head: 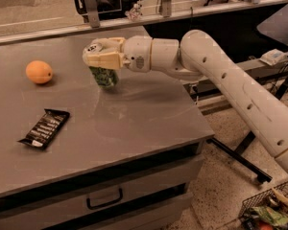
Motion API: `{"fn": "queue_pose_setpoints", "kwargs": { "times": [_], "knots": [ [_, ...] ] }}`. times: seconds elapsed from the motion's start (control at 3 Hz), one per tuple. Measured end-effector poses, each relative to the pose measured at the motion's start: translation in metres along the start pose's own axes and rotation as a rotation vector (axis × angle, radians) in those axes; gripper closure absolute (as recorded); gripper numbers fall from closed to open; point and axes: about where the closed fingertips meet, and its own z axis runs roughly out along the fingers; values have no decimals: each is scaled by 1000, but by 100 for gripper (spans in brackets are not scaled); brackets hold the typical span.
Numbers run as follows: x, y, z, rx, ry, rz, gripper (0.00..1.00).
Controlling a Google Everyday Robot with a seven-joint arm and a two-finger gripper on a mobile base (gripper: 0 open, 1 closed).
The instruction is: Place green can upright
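Note:
The green can (104,76) stands upright, its base at or just above the grey table top (134,119), toward the back middle. My gripper (102,57) reaches in from the right on the white arm (221,75) and is opening around the can's upper part, so the can's top is mostly hidden by the cream fingers (98,60).
An orange fruit (39,72) lies at the left of the table. A dark snack bar wrapper (44,128) lies at the front left. A rail with posts (91,4) runs behind the table. A wire basket (269,210) sits on the floor at the right.

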Motion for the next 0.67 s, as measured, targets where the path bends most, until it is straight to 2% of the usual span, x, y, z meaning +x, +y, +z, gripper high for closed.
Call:
{"fn": "queue_pose_setpoints", "kwargs": {
  "times": [0.67],
  "knots": [
    [8,1,-5,16,12,29,9]
  ]
}}
